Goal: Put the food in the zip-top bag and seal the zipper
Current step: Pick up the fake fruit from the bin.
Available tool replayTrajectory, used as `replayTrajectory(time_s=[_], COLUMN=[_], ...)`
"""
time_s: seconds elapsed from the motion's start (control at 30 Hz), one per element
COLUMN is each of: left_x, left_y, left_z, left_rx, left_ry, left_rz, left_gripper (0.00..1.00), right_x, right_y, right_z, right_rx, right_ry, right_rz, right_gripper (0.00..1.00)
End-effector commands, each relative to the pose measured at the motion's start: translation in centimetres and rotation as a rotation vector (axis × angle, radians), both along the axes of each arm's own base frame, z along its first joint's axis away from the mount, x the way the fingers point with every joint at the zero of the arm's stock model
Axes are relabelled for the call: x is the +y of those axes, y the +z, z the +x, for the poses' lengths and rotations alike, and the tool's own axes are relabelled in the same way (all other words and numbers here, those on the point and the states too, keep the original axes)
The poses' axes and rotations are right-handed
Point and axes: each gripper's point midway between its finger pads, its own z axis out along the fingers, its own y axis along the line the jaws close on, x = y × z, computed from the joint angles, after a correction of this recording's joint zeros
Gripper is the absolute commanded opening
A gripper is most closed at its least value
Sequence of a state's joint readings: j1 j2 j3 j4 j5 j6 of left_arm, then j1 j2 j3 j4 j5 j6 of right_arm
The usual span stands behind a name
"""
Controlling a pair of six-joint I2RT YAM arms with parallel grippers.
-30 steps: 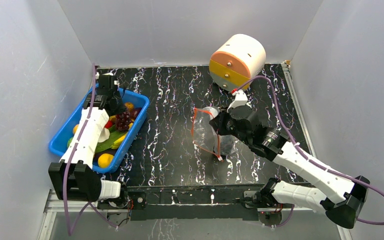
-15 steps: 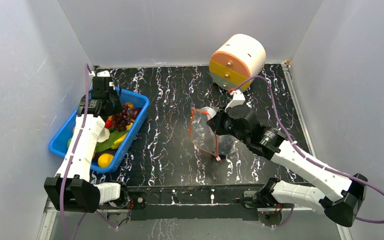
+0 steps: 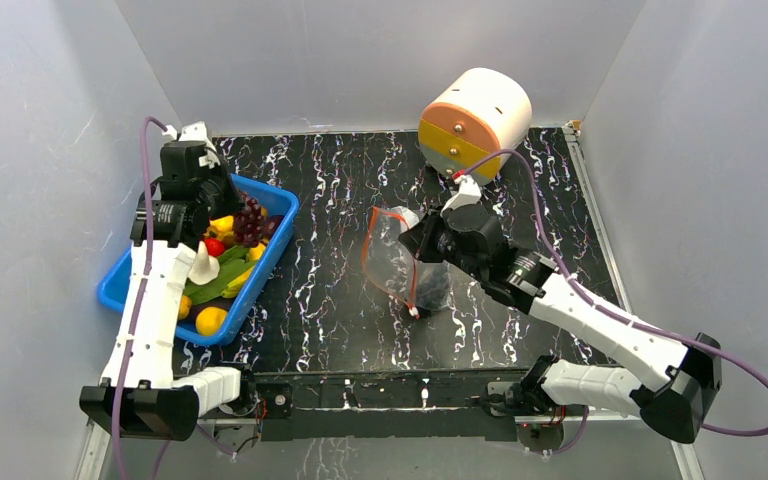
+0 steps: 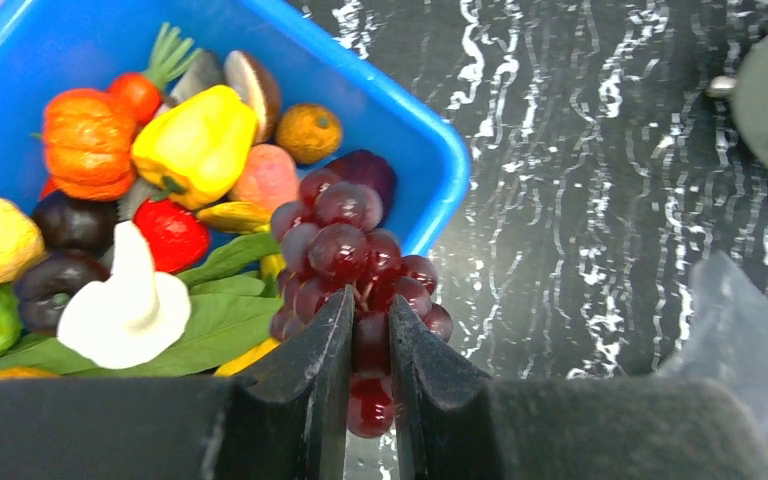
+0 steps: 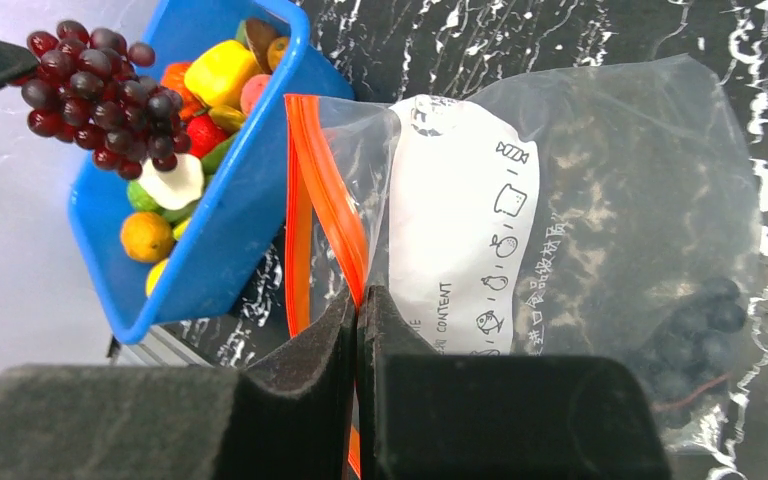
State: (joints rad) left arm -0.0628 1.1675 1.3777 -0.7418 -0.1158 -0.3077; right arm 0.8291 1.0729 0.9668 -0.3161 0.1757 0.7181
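My left gripper (image 3: 228,208) is shut on a bunch of purple grapes (image 3: 251,221) and holds it above the far end of the blue bin (image 3: 120,292). In the left wrist view the grapes (image 4: 345,250) hang between my fingertips (image 4: 370,305), over other toy food in the bin (image 4: 400,110). My right gripper (image 3: 409,229) is shut on the orange-red zipper (image 5: 325,190) of the clear zip-top bag (image 5: 580,220). The bag's mouth (image 3: 366,255) faces left, open. A dark bunch of grapes (image 5: 695,325) lies inside the bag.
The bin holds several toy pieces: a yellow pepper (image 4: 192,140), an orange pumpkin (image 4: 85,140), a white piece (image 4: 125,305) and green leaves. A cream, orange and yellow cylindrical drawer unit (image 3: 473,120) stands at the back. White walls close in on the left, back and right.
My left gripper has risen and drawn back with the grapes, lifting them out of the bin. My right gripper has carried the bag's mouth a little to the left.
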Motion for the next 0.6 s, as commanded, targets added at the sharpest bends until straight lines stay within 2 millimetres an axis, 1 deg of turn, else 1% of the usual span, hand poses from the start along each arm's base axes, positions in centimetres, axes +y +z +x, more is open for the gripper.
replayTrajectory(time_s=[0.0, 0.13, 0.23, 0.37, 0.57], left_x=[-3.0, -5.0, -6.1, -7.6, -10.0], left_y=[3.3, 3.7, 4.1, 5.1, 6.6], left_z=[-0.6, -1.2, -1.6, -2.4, -3.3], left_rx=[-0.081, -0.086, -0.096, -0.129, -0.185], left_ry=[-0.109, -0.187, -0.234, -0.298, -0.384], left_rz=[-0.135, -0.222, -0.272, -0.337, -0.469], left_gripper=[0.16, 0.16, 0.15, 0.15, 0.14], right_x=[2.3, 3.6, 4.3, 5.0, 6.5], right_y=[4.0, 4.0, 3.9, 3.8, 3.7], right_z=[1.3, 1.9, 2.3, 2.8, 3.0], right_rx=[-0.054, -0.042, -0.035, -0.038, -0.008], right_ry=[0.0, 0.011, 0.015, 0.019, 0.051], right_rz=[0.174, 0.212, 0.233, 0.244, 0.288], right_gripper=[0.0, 0.0, 0.0, 0.0, 0.0])
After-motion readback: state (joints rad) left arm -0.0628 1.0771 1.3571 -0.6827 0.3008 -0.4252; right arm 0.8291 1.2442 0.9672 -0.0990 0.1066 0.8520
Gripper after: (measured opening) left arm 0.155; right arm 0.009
